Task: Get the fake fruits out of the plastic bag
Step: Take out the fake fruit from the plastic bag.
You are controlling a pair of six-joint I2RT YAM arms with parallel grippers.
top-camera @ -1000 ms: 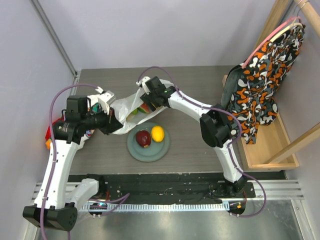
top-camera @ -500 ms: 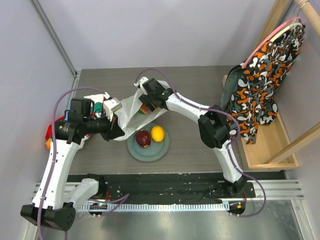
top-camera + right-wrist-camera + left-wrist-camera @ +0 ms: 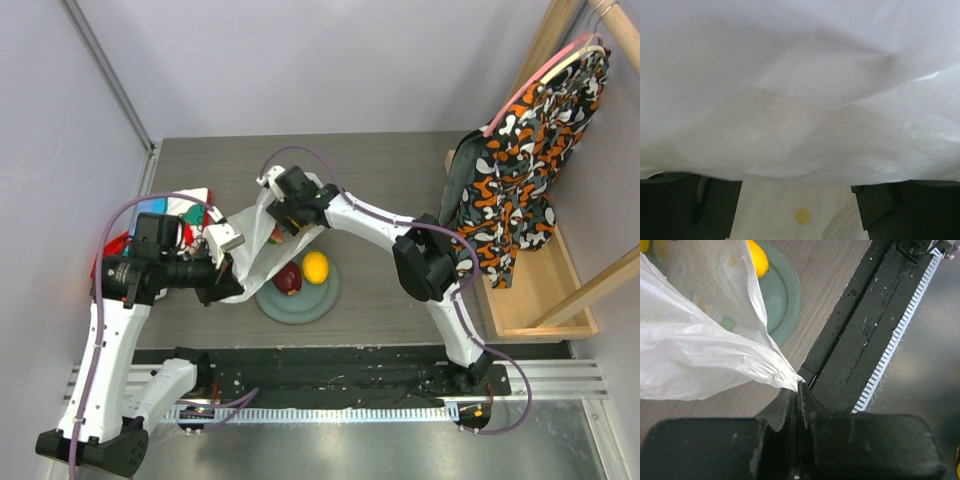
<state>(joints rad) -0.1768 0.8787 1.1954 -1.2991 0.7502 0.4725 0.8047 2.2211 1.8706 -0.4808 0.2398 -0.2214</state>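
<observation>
Left gripper (image 3: 799, 389) clamps a corner of the plastic bag (image 3: 700, 355), plain only in its wrist view; right gripper (image 3: 796, 210) gapes, its camera seeing only bag.

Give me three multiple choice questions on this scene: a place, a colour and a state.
1. Where is the yellow fruit? A on the floor, B on the plate, C held in the air.
2. What colour is the fruit beside it? A dark red, B blue, C white.
3. The left gripper is: A wide open, B shut on nothing, C shut on the plastic bag.
B, it rests on the plate; A, its skin is dark red; C, its closed fingers pinch the bag.
</observation>
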